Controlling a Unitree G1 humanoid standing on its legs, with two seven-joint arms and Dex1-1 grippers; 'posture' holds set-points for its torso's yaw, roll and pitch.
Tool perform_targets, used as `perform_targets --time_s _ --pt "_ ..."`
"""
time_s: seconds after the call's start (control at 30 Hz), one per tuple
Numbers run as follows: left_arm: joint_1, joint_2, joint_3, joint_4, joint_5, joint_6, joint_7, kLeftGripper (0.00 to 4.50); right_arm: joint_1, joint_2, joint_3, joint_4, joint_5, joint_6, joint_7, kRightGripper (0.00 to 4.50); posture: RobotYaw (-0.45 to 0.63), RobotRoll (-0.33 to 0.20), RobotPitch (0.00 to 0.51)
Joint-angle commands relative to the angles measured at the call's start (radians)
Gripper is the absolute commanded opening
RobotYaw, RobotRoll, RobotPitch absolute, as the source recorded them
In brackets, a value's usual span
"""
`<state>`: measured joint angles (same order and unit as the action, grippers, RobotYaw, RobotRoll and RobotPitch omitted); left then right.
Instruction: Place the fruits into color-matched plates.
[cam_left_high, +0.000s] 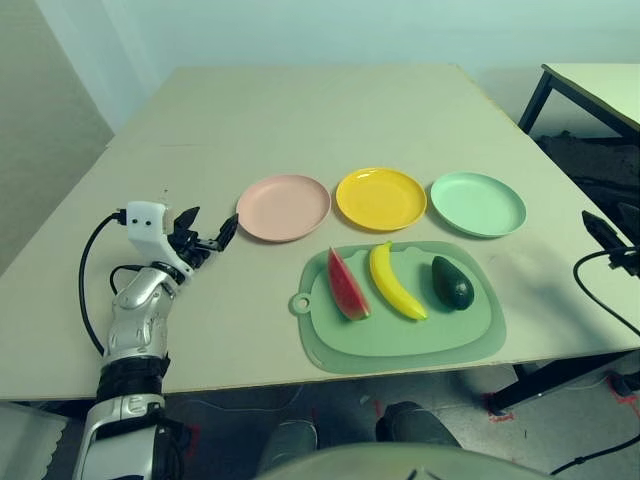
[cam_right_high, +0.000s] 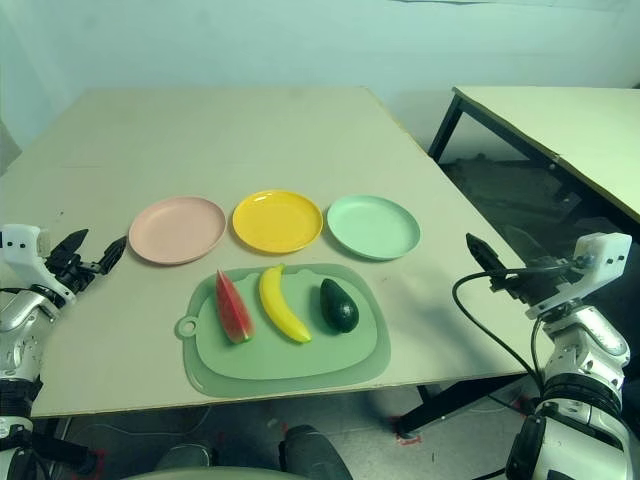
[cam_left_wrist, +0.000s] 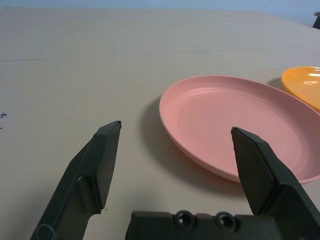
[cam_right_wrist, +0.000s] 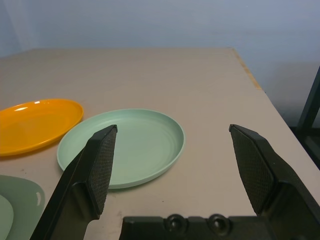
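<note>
A red watermelon wedge (cam_left_high: 347, 285), a yellow banana (cam_left_high: 394, 281) and a dark green avocado (cam_left_high: 452, 282) lie side by side on a green cutting mat (cam_left_high: 400, 345). Behind the mat stand three plates in a row: pink (cam_left_high: 284, 207), yellow (cam_left_high: 381, 198) and mint green (cam_left_high: 478, 204). My left gripper (cam_left_high: 210, 225) hovers open just left of the pink plate (cam_left_wrist: 240, 125), nothing between its fingers. Over the table near its right edge, my right gripper (cam_right_high: 493, 265) stands open and empty, pointing toward the mint plate (cam_right_wrist: 135, 145).
A second table (cam_left_high: 600, 85) with black legs stands to the right across a gap of floor. Black cables hang by both wrists. Bare tabletop stretches behind the plates and to the left of the mat.
</note>
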<state>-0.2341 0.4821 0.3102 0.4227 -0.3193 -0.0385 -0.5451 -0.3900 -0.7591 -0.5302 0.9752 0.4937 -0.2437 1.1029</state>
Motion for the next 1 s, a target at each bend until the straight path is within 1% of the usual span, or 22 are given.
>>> perform_targets --time_s 0.03,0.3,0.43,0.53,0.67,0.77,0.83,0.93,1.0 --pt "0.006 0.008 0.013 0.009 -0.003 -0.006 -0.005 4.48 -0.015 0.004 0.012 0.012 -0.015 -0.012 -0.002 4.50 -0.08 0.000 0.000" --pt "0.003 0.046 0.042 0.047 -0.013 -0.015 -0.037 4.48 0.046 0.033 0.012 -0.048 -0.010 -0.015 -0.005 4.50 -0.09 0.000 0.000" --pt "0.011 0.056 0.060 0.084 -0.015 -0.048 -0.041 4.48 0.069 0.058 0.012 -0.062 -0.011 -0.023 -0.019 4.50 -0.11 0.000 0.000" --pt "0.024 0.048 0.067 0.063 -0.040 -0.051 -0.067 4.48 0.086 0.079 0.015 -0.089 -0.009 -0.023 -0.024 4.50 -0.15 0.000 0.000" --pt "0.031 0.050 0.072 0.031 -0.084 -0.053 -0.143 4.48 0.118 0.102 0.016 -0.121 -0.005 -0.016 -0.021 4.50 -0.14 0.000 0.000" --pt "0.027 0.080 0.061 -0.014 -0.154 -0.009 -0.291 4.48 0.123 0.114 0.020 -0.124 -0.008 -0.018 -0.025 4.50 -0.12 0.000 0.000" --pt "0.024 0.122 0.034 -0.028 -0.172 0.008 -0.414 4.48 0.121 0.125 0.027 -0.133 -0.011 -0.015 -0.027 4.50 -0.12 0.000 0.000" --pt "0.042 0.184 -0.012 -0.073 -0.209 -0.016 -0.658 4.48 0.109 0.133 0.041 -0.141 -0.016 -0.011 -0.031 4.50 -0.12 0.000 0.000" --pt "0.058 0.220 -0.049 -0.114 -0.217 0.002 -0.762 4.48 0.101 0.131 0.054 -0.146 -0.020 -0.010 -0.025 4.50 -0.11 0.000 0.000"
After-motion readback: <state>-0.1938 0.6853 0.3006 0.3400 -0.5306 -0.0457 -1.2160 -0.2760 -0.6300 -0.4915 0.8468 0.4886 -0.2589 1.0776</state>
